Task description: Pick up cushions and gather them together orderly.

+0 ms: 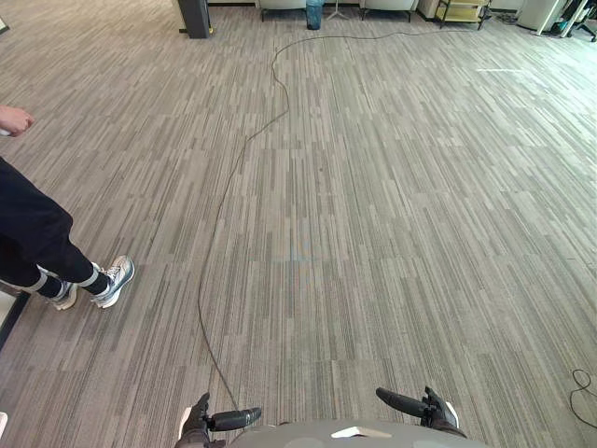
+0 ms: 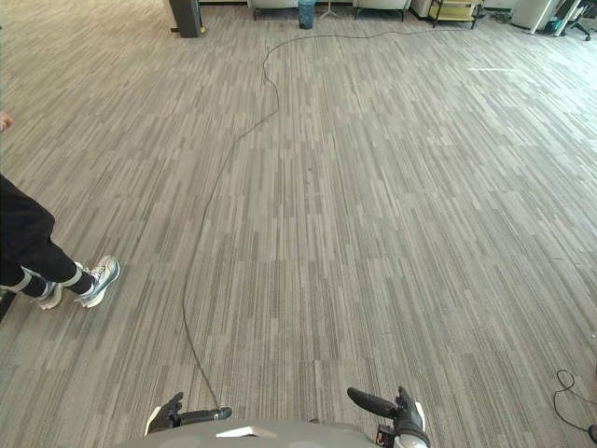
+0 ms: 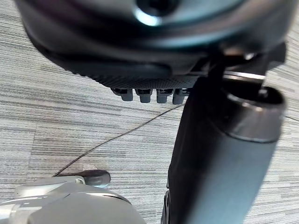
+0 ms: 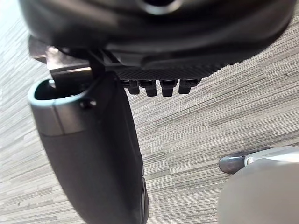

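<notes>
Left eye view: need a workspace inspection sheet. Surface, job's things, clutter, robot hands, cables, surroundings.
Surface: striped grey carpet floor.
Job's things: nothing seen.
Clutter: nothing seen.
Robot hands: left robot hand and right robot hand sit low at the near edge, both open, holding nothing.
Cables: thin black cable snakes over the floor from the far end toward the near edge.
Surroundings: person's shoes and legs at the left, person's hand above them; dark pillar, blue bin and shelf cart along the far edge.
</notes>
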Robot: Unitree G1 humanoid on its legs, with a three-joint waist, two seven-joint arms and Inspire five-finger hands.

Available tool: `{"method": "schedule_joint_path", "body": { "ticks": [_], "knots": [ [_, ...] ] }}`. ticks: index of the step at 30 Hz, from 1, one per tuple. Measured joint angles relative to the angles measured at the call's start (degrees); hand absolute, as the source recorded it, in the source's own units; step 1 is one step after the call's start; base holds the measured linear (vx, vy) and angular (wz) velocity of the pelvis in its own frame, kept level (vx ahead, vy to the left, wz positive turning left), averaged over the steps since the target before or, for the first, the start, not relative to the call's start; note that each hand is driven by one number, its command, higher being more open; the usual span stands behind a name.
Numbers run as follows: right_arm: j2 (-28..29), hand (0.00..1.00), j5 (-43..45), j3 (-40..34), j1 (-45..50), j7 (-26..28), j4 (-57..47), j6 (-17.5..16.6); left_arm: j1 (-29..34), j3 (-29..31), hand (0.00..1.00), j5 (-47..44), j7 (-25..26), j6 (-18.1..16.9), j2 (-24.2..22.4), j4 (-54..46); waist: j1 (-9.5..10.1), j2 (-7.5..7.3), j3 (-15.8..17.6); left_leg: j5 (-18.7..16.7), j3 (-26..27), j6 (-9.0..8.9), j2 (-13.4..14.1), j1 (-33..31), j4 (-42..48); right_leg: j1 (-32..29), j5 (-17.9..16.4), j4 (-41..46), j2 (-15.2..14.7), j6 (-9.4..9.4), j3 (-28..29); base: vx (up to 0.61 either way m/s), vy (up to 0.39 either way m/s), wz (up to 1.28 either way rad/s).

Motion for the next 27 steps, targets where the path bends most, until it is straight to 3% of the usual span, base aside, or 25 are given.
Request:
{"method": "schedule_joint_path", "body": {
  "ticks": [11,27],
  "knots": [
    [2.3,1.0,-3.2,0.3,-3.0,0.9,1.4,0.0,-1.1,-0.3,1.0,0.0,-0.1,0.0,0.1,0.5,0.13,-0.01,2.0,1.9,-0.3,0.56,-0.2,0.5,-2.8,0.1,0.3,-1.5,-0.1,-0.03,-0.2,-0.09,-0.007,0.01],
    [2.4,1.0,-4.0,0.3,-3.1,1.0,1.5,0.7,-1.2,-0.9,1.0,0.0,-0.2,0.0,0.7,0.5,0.14,-0.93,1.9,2.6,-1.1,0.4,-0.2,0.4,-4.1,0.3,0.7,-3.4,0.1,-0.17,-0.7,-0.02,-0.011,0.02]
  ]
}}
